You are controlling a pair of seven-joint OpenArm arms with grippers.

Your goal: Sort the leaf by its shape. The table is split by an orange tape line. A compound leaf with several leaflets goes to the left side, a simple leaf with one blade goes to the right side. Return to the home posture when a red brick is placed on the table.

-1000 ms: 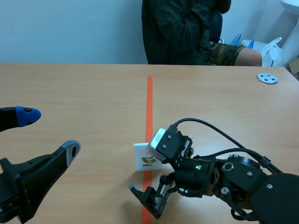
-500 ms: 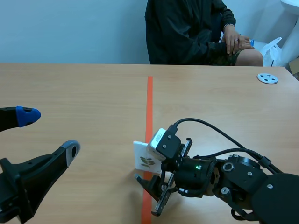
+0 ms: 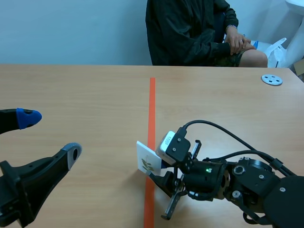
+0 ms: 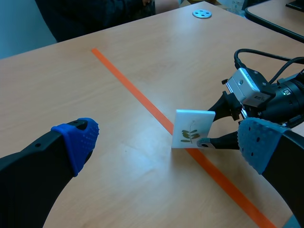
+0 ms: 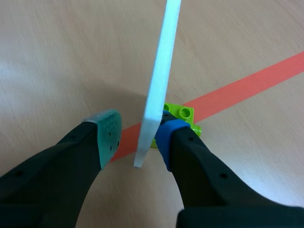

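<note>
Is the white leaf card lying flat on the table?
No, the white square leaf card stands upright on the orange tape line.

Count on table: one white leaf card (image 3: 146, 158), one lime-green studded brick (image 5: 183, 116), one grey round disc (image 3: 271, 80), one orange tape line (image 3: 151, 104). Grippers: two, the left gripper (image 3: 50, 134) and the right gripper (image 5: 137, 137). One person (image 3: 190, 33) sits across.

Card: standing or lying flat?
Standing, slightly tilted. The left wrist view shows the card with its face upright; its thin edge rises between the right gripper's fingers.
</note>
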